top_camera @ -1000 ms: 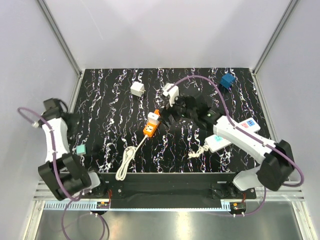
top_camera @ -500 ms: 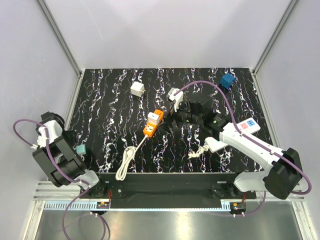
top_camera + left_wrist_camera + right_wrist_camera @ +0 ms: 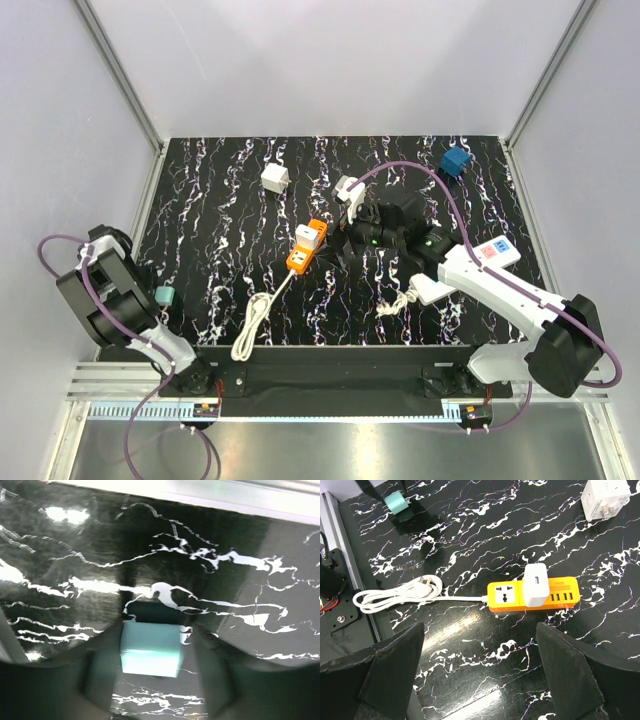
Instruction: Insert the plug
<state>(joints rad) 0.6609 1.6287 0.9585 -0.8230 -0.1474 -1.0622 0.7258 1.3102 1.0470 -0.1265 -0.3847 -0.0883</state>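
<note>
Bright, even overhead light fills the top view; in the left wrist view white glare patches the glossy black surface (image 3: 280,535) and the near jaws blur; the right wrist view is sharp, its jaws shadowed.

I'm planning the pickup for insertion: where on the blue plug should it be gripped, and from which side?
Take the blue plug by two opposite flat sides of its cube body, descending from above: it sits alone near the far right corner of the mat, sides exposed.

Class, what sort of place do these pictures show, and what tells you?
Probably a robot test cell: two arms bolted to a marbled table, plain framed walls, an orange power strip laid out.
</note>
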